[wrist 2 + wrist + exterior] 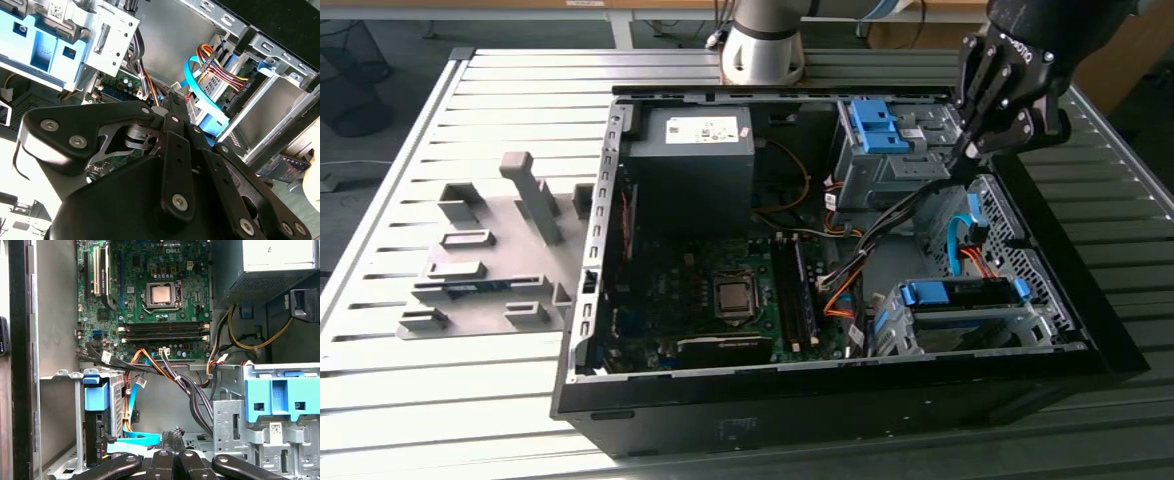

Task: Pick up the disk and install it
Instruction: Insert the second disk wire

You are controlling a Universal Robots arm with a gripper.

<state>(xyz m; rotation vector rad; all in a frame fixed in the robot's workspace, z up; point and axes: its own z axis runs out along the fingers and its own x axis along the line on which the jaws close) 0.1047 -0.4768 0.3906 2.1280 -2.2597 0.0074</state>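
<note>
An open black computer case (1067, 330) lies on its side on a slatted metal table (400, 390). The robot arm's black gripper (958, 172) reaches down into the case on the exterior view's right, its fingers drawn together and holding nothing. The disk (961, 325), a silver drive in a blue plastic frame, sits in the metal drive cage at the case's near corner on the exterior view's right, well apart from the gripper. A green motherboard (150, 290) covers the case floor. Cables (170, 375) run between the board and the cages. A grey fixture (494, 260) rests on the table beside the case.
</note>
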